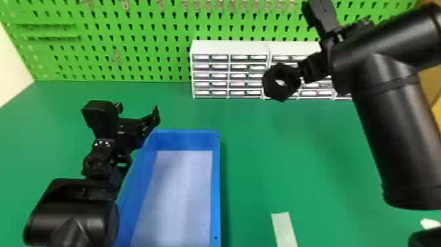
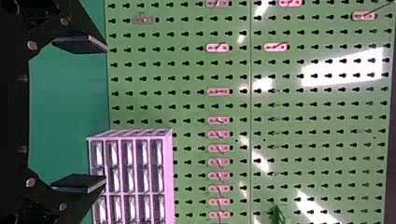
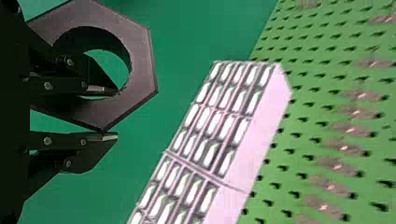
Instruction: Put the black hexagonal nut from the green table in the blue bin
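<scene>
Arm (image 1: 390, 115) bent, right gripper (image 1: 299, 73) holding nut (image 1: 270, 82) aloft.

I observe the green table (image 1: 252, 164); on it: blue bin (image 1: 215, 184), drawer cabinets (image 1: 229, 48) at back, pale strip (image 1: 284, 228) right of bin, white piece (image 1: 430, 224) farther right.

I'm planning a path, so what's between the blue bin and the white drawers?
In the head view, bare green table lies between the blue bin and the white drawers.
</scene>
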Robot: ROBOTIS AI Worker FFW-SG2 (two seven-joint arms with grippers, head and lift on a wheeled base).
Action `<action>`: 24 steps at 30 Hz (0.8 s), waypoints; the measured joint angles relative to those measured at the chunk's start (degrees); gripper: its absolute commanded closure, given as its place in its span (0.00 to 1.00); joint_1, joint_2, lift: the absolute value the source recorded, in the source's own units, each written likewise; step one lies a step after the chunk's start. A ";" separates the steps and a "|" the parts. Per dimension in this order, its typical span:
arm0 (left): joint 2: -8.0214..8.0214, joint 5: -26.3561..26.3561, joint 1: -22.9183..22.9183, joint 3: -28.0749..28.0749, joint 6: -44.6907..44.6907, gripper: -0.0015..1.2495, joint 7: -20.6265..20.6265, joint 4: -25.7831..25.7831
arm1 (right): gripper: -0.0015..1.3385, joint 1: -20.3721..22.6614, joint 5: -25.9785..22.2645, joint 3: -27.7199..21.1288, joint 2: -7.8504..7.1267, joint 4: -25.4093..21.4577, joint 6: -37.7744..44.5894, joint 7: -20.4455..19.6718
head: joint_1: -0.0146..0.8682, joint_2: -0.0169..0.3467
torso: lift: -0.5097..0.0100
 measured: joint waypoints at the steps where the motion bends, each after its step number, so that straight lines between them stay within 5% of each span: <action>1: 0.00 -0.01 0.01 0.01 0.00 0.22 0.00 -0.01 | 0.82 0.07 -0.44 0.30 0.04 -0.80 0.11 0.00 | 0.79 0.19 | 0.80; 16: 0.00 -0.06 0.04 0.07 0.07 0.22 0.00 -0.03 | 0.82 -1.43 -11.83 10.32 0.50 -8.80 -0.04 -0.15 | 0.79 0.19 | 0.80; 24: -0.01 -0.16 0.12 0.50 0.06 0.22 0.04 -0.27 | 0.82 -2.08 -21.23 16.13 0.66 -9.78 -0.70 -5.52 | 0.79 0.19 | 0.80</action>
